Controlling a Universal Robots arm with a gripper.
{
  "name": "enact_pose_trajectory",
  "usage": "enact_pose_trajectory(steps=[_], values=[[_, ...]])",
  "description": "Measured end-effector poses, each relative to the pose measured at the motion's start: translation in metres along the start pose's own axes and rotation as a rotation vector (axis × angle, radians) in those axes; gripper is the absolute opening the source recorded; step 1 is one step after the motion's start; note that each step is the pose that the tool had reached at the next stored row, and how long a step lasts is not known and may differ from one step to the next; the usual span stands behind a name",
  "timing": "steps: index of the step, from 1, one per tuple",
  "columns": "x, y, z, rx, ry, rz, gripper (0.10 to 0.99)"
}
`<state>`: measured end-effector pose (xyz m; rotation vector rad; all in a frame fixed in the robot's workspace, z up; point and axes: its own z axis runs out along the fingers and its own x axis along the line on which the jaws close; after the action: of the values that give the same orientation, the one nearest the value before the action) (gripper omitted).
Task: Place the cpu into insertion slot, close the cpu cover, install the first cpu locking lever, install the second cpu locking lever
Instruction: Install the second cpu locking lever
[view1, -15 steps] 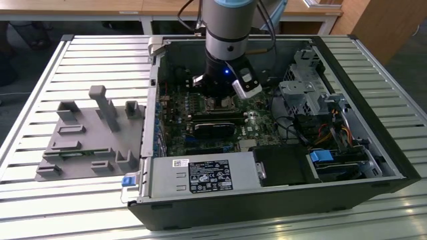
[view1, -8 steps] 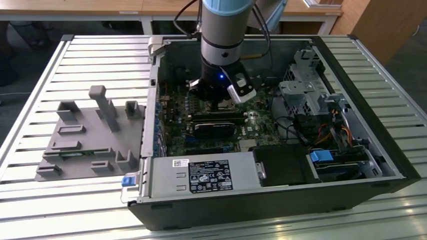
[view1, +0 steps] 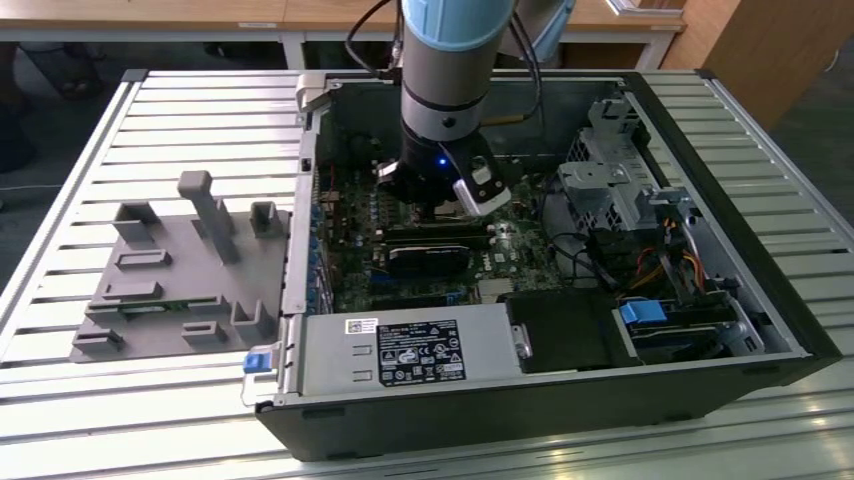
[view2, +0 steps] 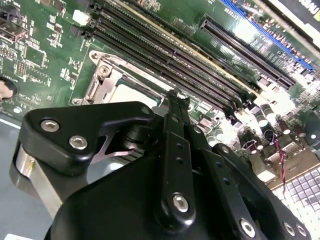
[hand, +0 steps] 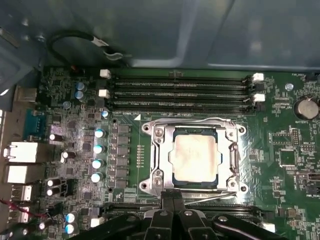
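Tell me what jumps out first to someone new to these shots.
The open computer case on the slatted table, with the arm plunging into it in the exterior view. In the first wrist view, the cpu sits in its socket under the cpu cover, and the pincer is at the cover's edge.

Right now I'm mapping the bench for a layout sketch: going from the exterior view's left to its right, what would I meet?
Grey plastic fixture tray → blue latch at the computer case's front corner → white-labelled power supply → blue drive tab → right wall of the computer case.
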<state>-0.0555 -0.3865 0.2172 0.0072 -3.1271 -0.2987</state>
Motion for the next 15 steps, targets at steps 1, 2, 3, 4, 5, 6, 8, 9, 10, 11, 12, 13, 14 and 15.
enact_pose_trajectory(steps=[1,2,3,4,5,6,8,9,10,11,12,13,14,15], values=[[0.0007,-0.0013,-0.0002,-0.008,0.0,0.0,0.122],[0.0015,-0.0025,-0.0002,-0.011,-0.0001,0.0,0.122],[0.0022,-0.0037,-0.0001,-0.013,-0.0001,0.0,0.122],[0.003,-0.0046,0.0003,-0.015,-0.0001,0.0,0.122],[0.0038,-0.0052,0.001,-0.017,-0.0001,0.0,0.122],[0.0046,-0.0054,0.002,-0.02,-0.0002,0.0,0.122],[0.0059,-0.0059,0.0046,-0.026,-0.0002,0.0,0.122],[0.0062,-0.0063,0.0061,-0.027,-0.0001,0.0,0.122],[0.0064,-0.0066,0.0078,-0.029,-0.0001,0.0,0.122],[0.0066,-0.0069,0.0094,-0.031,-0.0001,0.0,0.122],[0.0069,-0.0089,0.0106,-0.041,-0.0001,0.0,0.122],[0.0068,-0.0104,0.0106,-0.048,-0.0002,0.0,0.122],[0.0069,-0.012,0.0106,-0.057,-0.0004,0.0,0.122],[0.0071,-0.0135,0.0103,-0.066,-0.0004,0.0,0.122]])
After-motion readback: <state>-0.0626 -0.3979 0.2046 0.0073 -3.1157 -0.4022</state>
